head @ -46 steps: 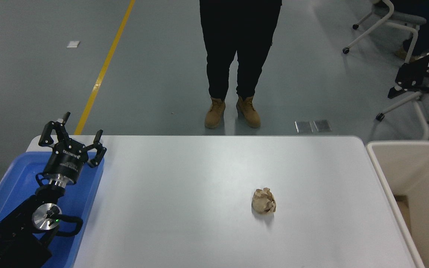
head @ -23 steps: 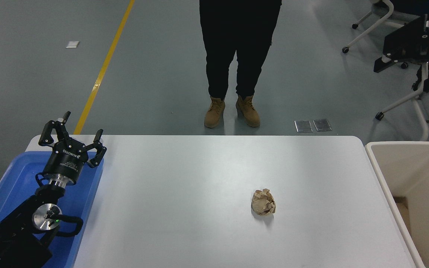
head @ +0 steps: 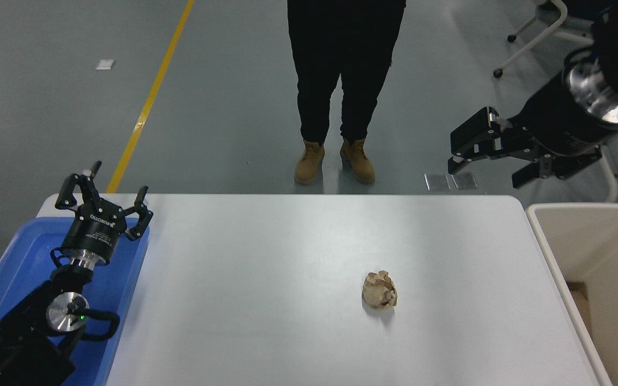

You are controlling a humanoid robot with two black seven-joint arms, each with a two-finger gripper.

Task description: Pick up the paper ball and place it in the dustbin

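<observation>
The tan-brown paper ball (head: 379, 290) lies on the white table (head: 266, 300), right of centre and towards the front. The cream-white dustbin (head: 549, 256) stands against the table's right edge. My right gripper (head: 484, 172) is open and empty; it hangs high beyond the table's far right corner, well above and behind the ball. My left gripper (head: 111, 188) is open and empty, parked at the lower left over the blue tray (head: 19, 262).
A person in black trousers and tan boots (head: 335, 161) stands close to the table's far edge. A wheeled chair (head: 550, 27) is at the upper right behind my right arm. Something brown (head: 580, 294) lies inside the dustbin.
My right arm has swung in from the right edge, leftwards and slightly down, so its open gripper now shows beyond the far right corner. The ball and left arm have not moved.
</observation>
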